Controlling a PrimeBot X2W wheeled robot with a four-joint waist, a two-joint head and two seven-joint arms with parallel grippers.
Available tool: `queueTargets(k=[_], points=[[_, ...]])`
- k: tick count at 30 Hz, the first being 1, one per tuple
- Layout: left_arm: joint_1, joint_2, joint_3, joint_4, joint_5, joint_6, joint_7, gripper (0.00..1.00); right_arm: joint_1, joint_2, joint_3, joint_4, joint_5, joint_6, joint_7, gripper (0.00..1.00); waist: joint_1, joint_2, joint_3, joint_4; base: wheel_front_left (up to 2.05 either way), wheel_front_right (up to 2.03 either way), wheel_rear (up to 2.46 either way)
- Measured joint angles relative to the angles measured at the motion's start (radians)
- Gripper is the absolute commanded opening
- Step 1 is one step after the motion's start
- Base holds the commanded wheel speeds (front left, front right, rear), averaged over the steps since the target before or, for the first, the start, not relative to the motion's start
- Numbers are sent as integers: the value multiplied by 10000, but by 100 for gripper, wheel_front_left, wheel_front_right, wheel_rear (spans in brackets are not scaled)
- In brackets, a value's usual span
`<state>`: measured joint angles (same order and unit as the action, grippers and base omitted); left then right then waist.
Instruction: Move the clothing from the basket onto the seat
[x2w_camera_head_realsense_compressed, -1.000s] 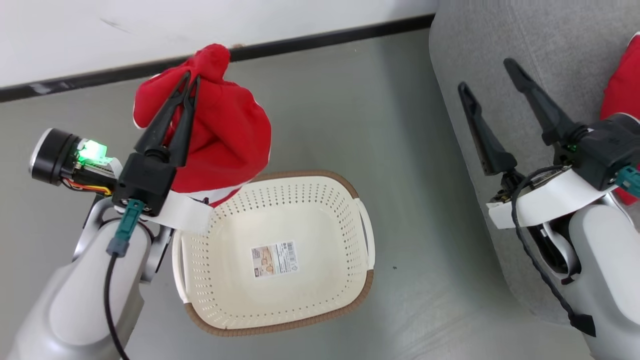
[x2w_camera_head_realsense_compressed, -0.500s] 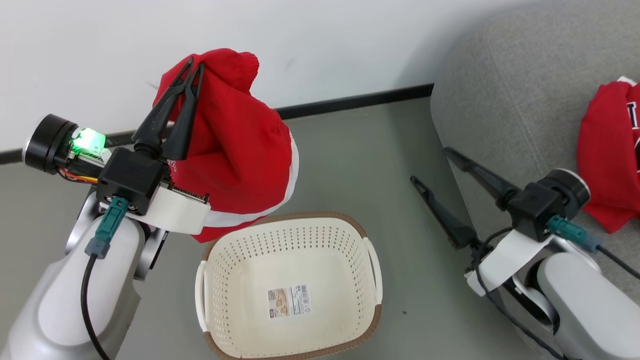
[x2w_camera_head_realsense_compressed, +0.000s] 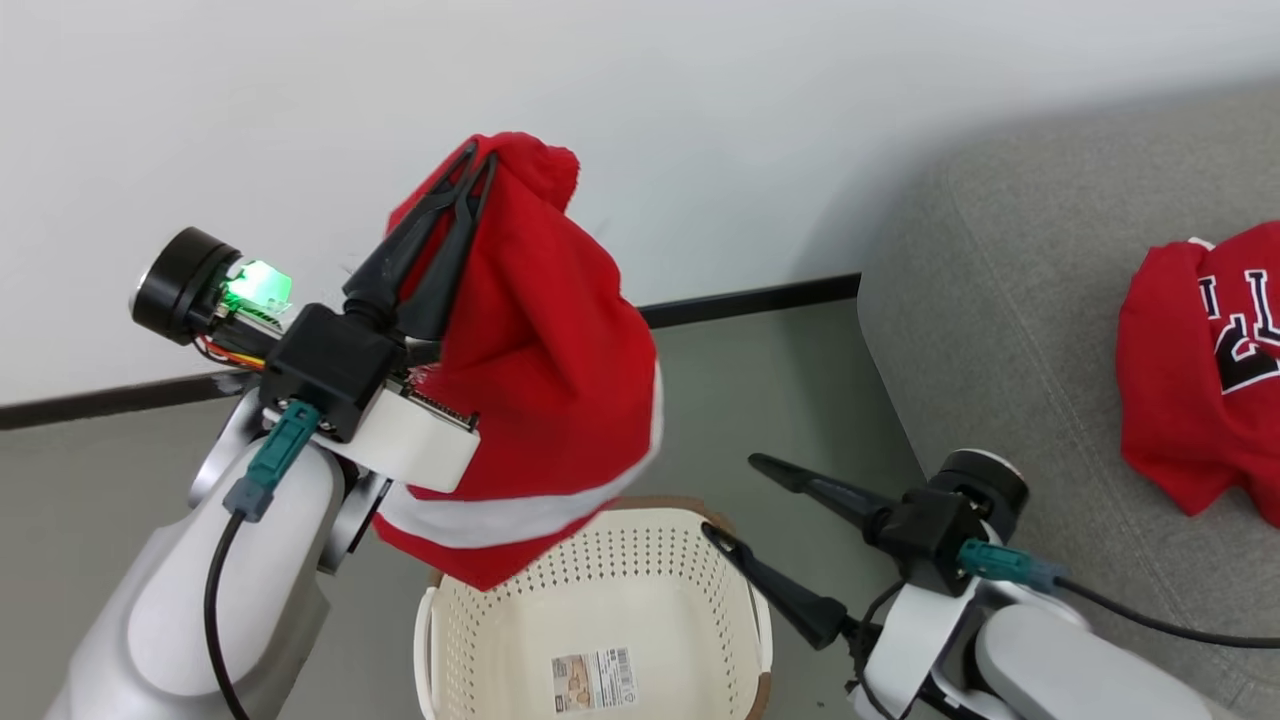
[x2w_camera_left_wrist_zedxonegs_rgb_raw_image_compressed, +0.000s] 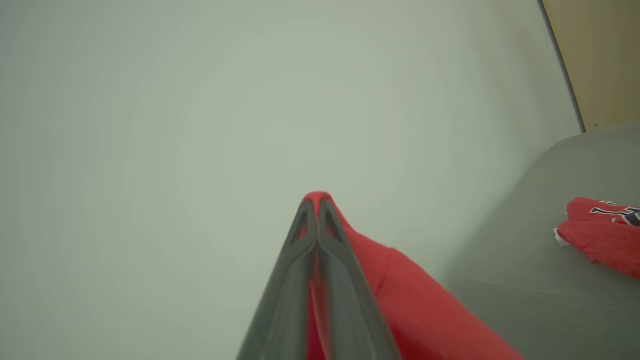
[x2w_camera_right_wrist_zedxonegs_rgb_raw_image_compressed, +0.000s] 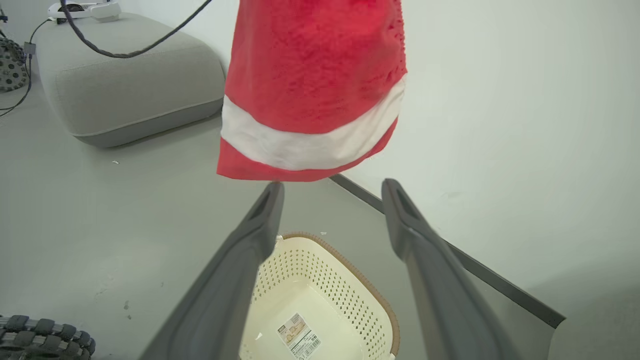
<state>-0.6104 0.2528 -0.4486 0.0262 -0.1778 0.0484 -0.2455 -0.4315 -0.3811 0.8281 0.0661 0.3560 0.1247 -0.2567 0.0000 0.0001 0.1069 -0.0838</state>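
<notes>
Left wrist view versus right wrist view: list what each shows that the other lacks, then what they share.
Left wrist view: the left pincer shut on the top of the hanging garment, plus a lettered red garment lying on the grey sofa. Right wrist view: the open right pincer, the basket below with nothing but a label inside, and the white stripe. Shared: the hanging garment and the white wall.

You'll find a paper sticker (x2w_camera_head_realsense_compressed: 594, 679) with a barcode on the bottom of the basket (x2w_camera_head_realsense_compressed: 480, 640), its print too small to read. The red garment (x2w_camera_head_realsense_compressed: 1180, 420) on the seat (x2w_camera_head_realsense_compressed: 980, 300) bears dark, white-outlined block letters (x2w_camera_head_realsense_compressed: 1245, 365), folded and cut off, unreadable.
</notes>
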Motion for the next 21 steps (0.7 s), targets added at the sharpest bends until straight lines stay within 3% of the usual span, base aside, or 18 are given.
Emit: queueTargets(k=[10,21], points=[[-83,-228,-407,-146,-69,-174,481,0,-222,418,840,130,1243,0,0,100,0,0,-841,134,0,0,0],[-407,-453,-681,-477,-173,-439,784,0,366,10,671,520,3127,-2,0,100,0,0,-1364,433,0,0,0]])
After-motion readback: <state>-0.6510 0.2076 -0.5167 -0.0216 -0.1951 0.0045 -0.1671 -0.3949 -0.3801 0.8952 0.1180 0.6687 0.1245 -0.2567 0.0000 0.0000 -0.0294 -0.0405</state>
